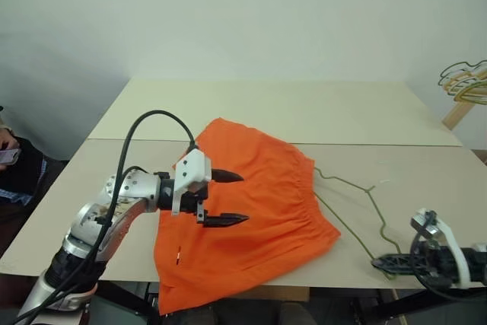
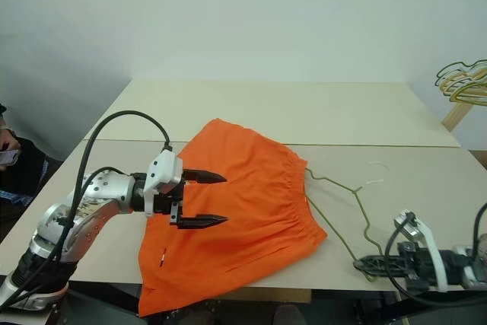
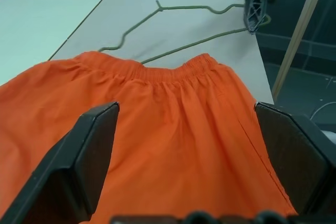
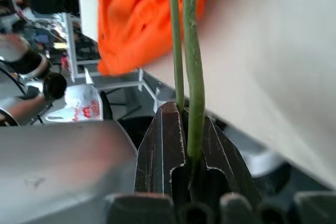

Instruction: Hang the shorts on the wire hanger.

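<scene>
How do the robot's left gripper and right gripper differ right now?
The left gripper is open, empty, and hovers over the shorts; the right gripper is shut on the wire hanger at the table's near edge. The left sits mid-table over cloth, while the right is off to the side of the shorts. Both have black fingers.

shorts: bright orange, plain, with no pattern
wire hanger: dull grey-green
tabletop: pale beige
left end effector: black fingers on a white and silver body
right end effector: black fingers, white bracket behind them
bunch of hangers: yellowish, with darker green ones
wall: plain off-white
</scene>
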`<state>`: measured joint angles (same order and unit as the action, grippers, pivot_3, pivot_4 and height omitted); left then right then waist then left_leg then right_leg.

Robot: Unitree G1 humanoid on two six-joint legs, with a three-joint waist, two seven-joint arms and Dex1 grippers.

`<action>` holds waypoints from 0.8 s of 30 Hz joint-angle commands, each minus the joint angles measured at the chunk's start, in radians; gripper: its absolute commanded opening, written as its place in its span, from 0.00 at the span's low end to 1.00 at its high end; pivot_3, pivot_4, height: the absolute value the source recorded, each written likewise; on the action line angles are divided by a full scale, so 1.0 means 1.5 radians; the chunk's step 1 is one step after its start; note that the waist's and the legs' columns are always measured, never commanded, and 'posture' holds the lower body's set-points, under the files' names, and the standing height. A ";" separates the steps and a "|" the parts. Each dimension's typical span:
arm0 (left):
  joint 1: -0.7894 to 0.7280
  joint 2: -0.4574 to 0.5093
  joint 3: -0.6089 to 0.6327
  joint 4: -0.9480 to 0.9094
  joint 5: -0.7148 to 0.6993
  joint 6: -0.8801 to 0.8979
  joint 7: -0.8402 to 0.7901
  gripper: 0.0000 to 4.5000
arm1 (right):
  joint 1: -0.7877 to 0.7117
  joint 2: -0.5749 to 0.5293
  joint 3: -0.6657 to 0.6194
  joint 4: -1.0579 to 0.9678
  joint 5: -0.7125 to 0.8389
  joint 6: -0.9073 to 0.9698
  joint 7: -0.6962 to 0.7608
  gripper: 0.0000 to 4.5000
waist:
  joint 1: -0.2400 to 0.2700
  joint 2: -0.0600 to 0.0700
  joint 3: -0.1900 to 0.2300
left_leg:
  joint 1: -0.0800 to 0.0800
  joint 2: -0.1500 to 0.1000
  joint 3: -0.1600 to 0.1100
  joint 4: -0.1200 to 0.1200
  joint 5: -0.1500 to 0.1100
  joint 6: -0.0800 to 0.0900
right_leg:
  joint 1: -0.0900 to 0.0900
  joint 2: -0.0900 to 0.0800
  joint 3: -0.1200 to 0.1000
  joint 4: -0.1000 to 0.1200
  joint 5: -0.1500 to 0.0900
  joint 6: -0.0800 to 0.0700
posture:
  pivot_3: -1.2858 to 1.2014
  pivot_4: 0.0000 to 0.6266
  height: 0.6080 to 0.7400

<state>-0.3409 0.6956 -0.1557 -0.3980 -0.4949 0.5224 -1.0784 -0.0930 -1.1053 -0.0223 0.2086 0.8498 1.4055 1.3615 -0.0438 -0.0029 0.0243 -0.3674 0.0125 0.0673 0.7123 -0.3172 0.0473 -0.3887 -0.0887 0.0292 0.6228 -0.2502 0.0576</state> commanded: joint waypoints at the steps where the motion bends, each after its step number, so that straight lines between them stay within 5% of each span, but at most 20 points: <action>1: -0.008 0.001 0.008 -0.008 0.005 -0.013 0.004 1.00 | -0.050 0.008 0.036 0.016 -0.011 -0.006 0.022 0.00 | 0.003 0.000 0.000 | 0.000 0.000 0.000 0.000 0.000 0.000 | 0.000 0.000 0.000 0.000 0.000 0.000 | 0.49 0.00 1.00; 18: 0.012 -0.004 0.010 -0.011 0.016 -0.013 0.027 1.00 | -0.276 0.101 0.216 0.262 -0.180 -0.127 0.116 0.00 | 0.007 0.000 -0.001 | -0.001 -0.001 0.000 0.000 0.000 -0.001 | 0.000 0.000 0.000 0.001 0.000 0.000 | 0.50 0.00 1.00; 24: 0.015 -0.007 0.011 -0.006 0.019 -0.018 0.030 1.00 | -0.321 0.147 0.184 0.318 -0.201 -0.137 0.089 0.00 | 0.005 0.000 -0.001 | 0.000 0.000 0.000 0.000 0.001 -0.001 | 0.000 0.000 0.000 0.001 0.000 0.000 | 0.50 0.00 1.00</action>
<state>-0.3127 0.6860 -0.1527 -0.3968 -0.4722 0.5208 -1.0378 -0.5427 -0.8983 0.2984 0.6651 0.5511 1.2250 1.5001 -0.0369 -0.0029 0.0230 -0.3677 0.0122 0.0672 0.7127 -0.3161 0.0453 -0.3893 -0.0891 0.0291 0.6246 -0.2500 0.0575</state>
